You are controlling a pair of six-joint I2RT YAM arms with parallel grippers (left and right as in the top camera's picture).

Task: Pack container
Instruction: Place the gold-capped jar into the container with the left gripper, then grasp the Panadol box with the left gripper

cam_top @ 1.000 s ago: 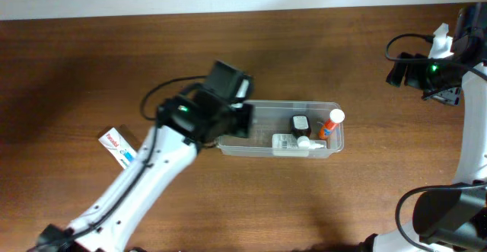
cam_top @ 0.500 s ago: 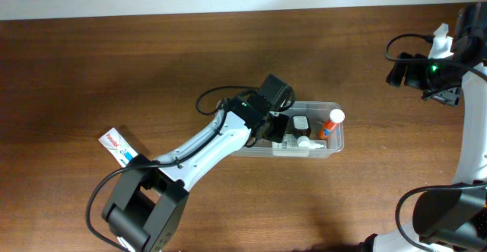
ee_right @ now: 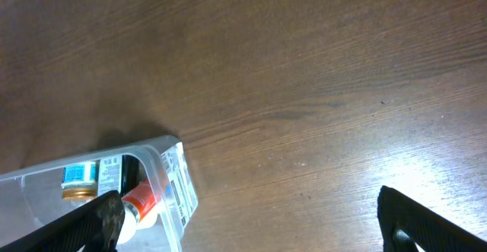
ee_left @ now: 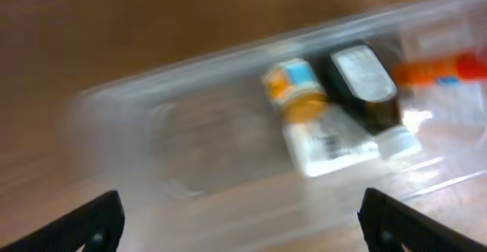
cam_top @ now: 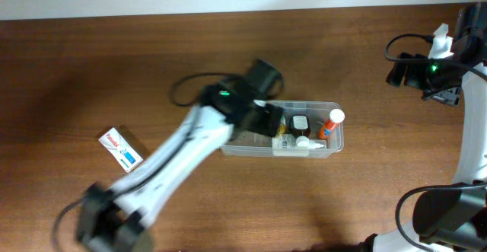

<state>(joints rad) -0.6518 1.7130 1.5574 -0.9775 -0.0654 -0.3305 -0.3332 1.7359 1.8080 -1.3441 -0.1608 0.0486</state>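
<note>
Wide apart, the left fingers (ee_left: 242,225), gripping nothing. Just ahead of them, spanning the gap between their tips, the container (ee_left: 190,130), flat on the worktop (ee_left: 114,23) and blurred in the left wrist view. Inside it, toward the right-hand tip: a jar (ee_left: 293,90) with an orange band, a dark bottle (ee_left: 365,84) just beside it, a white bottle (ee_left: 331,149) lying across nearer the fingers, and an orange tube (ee_left: 434,71) farthest out. From overhead, the left arm (cam_top: 194,141) over the container's left end, hiding part of it.

Likewise spread wide, the right fingers (ee_right: 255,221), gripping nothing, hanging over bare worktop well apart from the left fingers. Ahead of them and off toward their left tip, one end of the container.

Well apart from both pairs of fingers, beside the left arm, a white box (cam_top: 120,147) flat on the worktop.
</note>
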